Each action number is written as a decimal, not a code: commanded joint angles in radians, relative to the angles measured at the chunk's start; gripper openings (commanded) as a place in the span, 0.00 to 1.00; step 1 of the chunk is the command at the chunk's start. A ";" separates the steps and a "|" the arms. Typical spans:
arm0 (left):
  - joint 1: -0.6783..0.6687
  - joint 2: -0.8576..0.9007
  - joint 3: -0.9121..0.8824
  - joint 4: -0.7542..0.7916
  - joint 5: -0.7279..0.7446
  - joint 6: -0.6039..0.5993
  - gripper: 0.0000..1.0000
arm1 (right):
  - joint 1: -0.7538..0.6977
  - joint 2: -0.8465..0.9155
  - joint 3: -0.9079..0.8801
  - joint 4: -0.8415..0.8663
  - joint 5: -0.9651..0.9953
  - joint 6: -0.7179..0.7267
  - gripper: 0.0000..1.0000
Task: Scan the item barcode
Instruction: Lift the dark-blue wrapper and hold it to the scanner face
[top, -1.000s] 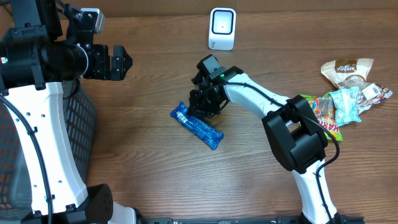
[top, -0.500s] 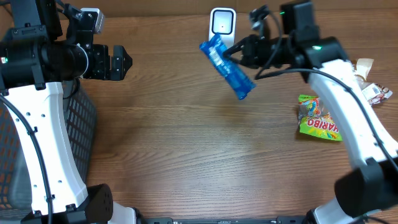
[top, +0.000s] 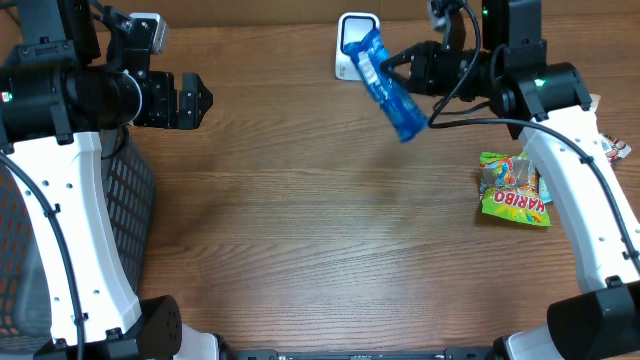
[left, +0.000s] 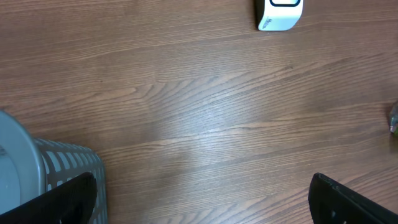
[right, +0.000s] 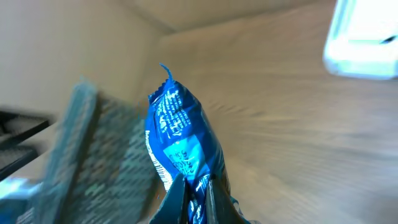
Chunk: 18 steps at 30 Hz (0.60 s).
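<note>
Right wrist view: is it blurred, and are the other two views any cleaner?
Right wrist: streaked by motion blur, the white scanner and basket smeared, only the blue packet fairly crisp. Overhead: sharp, evenly lit. Left wrist: sharp, with a pale sheen on the table.

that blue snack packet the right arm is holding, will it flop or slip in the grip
Probably light: the blue packet hangs in the air from one narrow pinch by the right gripper. It looks fairly straight beyond the pinch, so likely semi-stiff rather than floppy. Its glossy film may slip or twist.
</note>
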 joint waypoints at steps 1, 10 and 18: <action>-0.002 0.000 0.016 0.001 0.011 0.008 1.00 | 0.087 -0.022 0.006 0.046 0.442 0.000 0.04; -0.002 0.000 0.016 0.001 0.011 0.008 1.00 | 0.316 0.265 0.006 0.595 1.337 -0.492 0.04; -0.002 0.000 0.016 0.001 0.011 0.008 0.99 | 0.296 0.602 0.006 1.188 1.365 -1.233 0.04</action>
